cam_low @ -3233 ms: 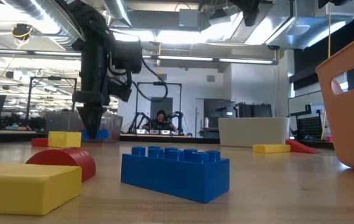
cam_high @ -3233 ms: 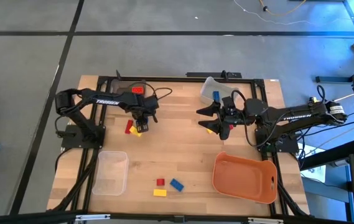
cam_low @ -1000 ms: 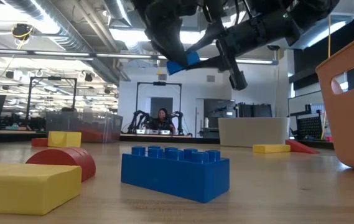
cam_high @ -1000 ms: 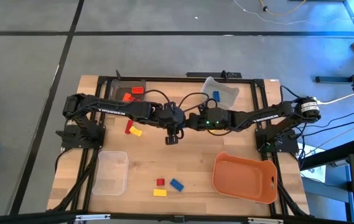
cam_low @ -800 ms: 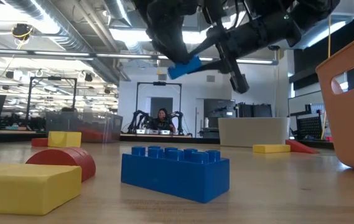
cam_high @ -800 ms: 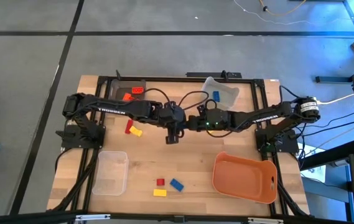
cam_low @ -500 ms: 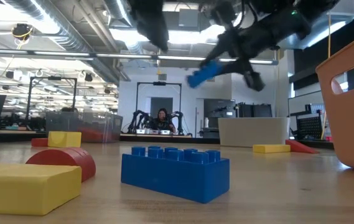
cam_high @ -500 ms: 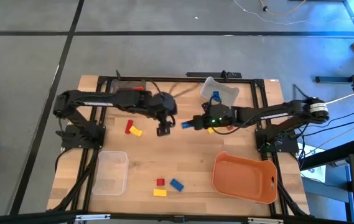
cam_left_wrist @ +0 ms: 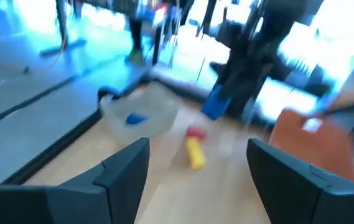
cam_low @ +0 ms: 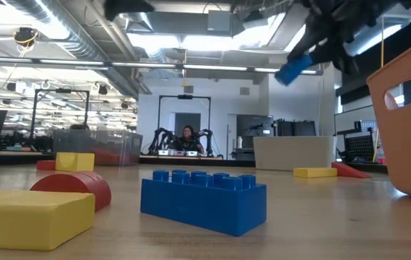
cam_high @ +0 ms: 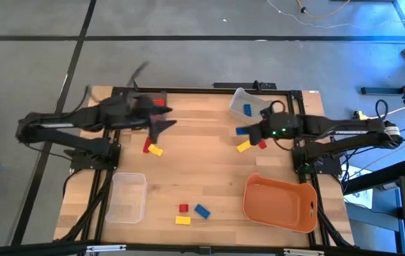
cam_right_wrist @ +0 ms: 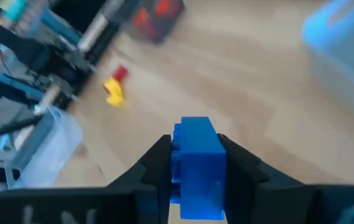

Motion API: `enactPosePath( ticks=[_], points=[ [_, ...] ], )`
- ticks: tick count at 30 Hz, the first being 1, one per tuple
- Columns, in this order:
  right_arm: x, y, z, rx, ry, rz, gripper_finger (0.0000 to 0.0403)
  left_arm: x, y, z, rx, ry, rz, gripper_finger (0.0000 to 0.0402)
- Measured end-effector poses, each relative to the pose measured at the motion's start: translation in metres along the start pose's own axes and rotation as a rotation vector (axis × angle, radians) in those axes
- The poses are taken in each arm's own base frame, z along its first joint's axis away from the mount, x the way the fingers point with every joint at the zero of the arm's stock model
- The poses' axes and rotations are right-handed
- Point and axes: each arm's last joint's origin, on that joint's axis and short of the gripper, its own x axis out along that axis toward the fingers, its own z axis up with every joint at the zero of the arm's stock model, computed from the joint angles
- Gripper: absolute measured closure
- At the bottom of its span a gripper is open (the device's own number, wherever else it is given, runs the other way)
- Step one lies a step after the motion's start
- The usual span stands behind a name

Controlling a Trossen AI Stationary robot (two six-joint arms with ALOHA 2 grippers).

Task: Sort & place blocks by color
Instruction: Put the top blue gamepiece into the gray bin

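My right gripper [cam_right_wrist: 195, 177] is shut on a blue block [cam_right_wrist: 195, 149], which it carries in the air over the table's far right part [cam_high: 242, 130]; the low view shows that block high up [cam_low: 295, 68]. My left gripper [cam_left_wrist: 198, 174] stands open and holds nothing, drawn back over the far left part [cam_high: 166, 125]. A yellow block [cam_high: 244, 146] and a red block [cam_high: 261, 144] lie flat below the right gripper. A red and a yellow block [cam_high: 151, 147] lie below the left gripper. Three more blocks lie near the front edge: red [cam_high: 183, 208], blue [cam_high: 202, 210] and yellow [cam_high: 182, 220]. My right gripper pinches the blue block between its two fingers, one on each side face [cam_right_wrist: 175, 163]. The fingers slant downward, pointing toward the table's left. The block sticks out past the fingertips, tilted, and hangs clear of the table.
A clear bin [cam_high: 259, 107] at the far right holds one blue block [cam_high: 248, 109]. A bin with red blocks [cam_high: 156, 102] stands at the far left. Another clear bin [cam_high: 128, 197] is at the near left, and an orange tray [cam_high: 280, 203] at the near right.
The two grippers met over the table's middle with the blue block between them. My left gripper has let go of it and swung back toward the left edge. My right gripper has carried the block toward the right edge, clear of the table.
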Motion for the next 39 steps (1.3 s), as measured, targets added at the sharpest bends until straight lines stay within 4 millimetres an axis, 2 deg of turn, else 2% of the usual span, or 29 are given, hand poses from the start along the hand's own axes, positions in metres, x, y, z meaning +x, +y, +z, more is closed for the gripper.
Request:
enactPosePath(
  ticks=[6, 12, 16, 28, 35, 39],
  points=[
    [-0.012, 0.012, 0.018, -0.06, -0.303, 0.032, 0.0309, -0.036, 0.011, -0.019, -0.101, -0.301, -0.112, 0.0141],
    [-0.017, 0.018, 0.043, -0.127, -0.57, 0.019, 0.0309, -0.054, 0.02, -0.03, -0.132, -0.412, -0.113, 0.0141],
    [-0.019, 0.015, 0.056, -0.157, -0.657, -0.01, 0.0309, -0.059, 0.022, -0.031, -0.139, -0.428, -0.102, 0.0141],
    [-0.015, 0.004, 0.065, -0.188, -0.631, -0.036, 0.0309, -0.058, 0.022, -0.031, -0.138, -0.423, -0.099, 0.0141],
    [-0.019, -0.004, 0.082, -0.227, -0.477, -0.24, 0.0309, -0.058, 0.022, -0.031, -0.14, -0.425, -0.091, 0.0141],
    [-0.009, -0.02, 0.094, -0.226, -0.301, -0.384, 0.0309, -0.058, 0.023, -0.031, -0.149, -0.434, -0.053, 0.0141]
  ],
)
